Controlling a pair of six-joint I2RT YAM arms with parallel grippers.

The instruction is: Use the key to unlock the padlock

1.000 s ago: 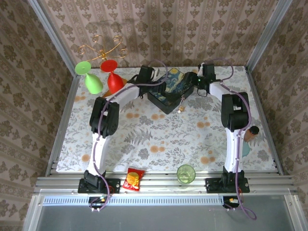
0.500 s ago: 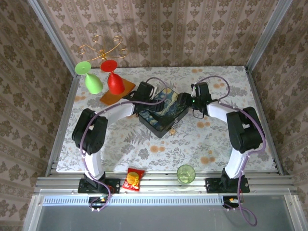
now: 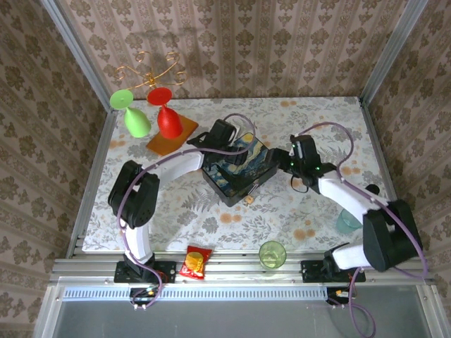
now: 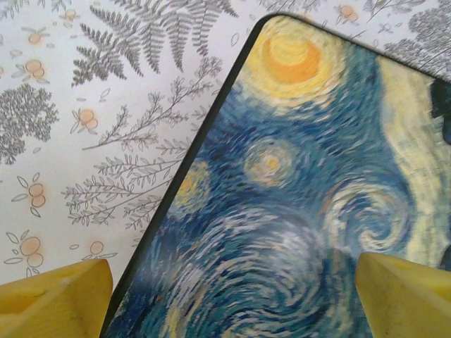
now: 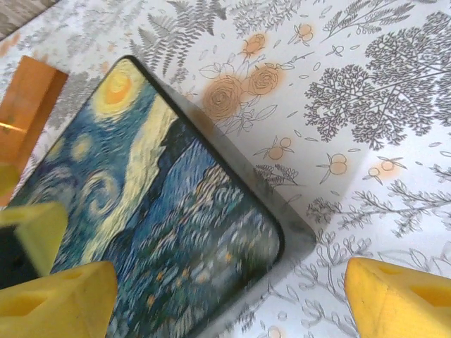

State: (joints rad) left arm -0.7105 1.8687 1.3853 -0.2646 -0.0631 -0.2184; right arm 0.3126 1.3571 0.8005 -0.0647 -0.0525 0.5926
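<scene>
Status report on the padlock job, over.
Left gripper open above the painted box lid. Right gripper open at the box corner. Padlock at the box's near edge, untouched. Nothing blocking it.

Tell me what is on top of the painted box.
The painted lid shows bare swirls, nothing lying on it. The left end effector hangs open above it, hiding the lid's far part from the top camera.

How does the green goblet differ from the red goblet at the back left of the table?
The green goblet is lime green; the red goblet is red. The green goblet sits farther left, over the tablecloth, while the red goblet overlaps the orange board. Both have the same shape and lean the same way, side by side.
</scene>
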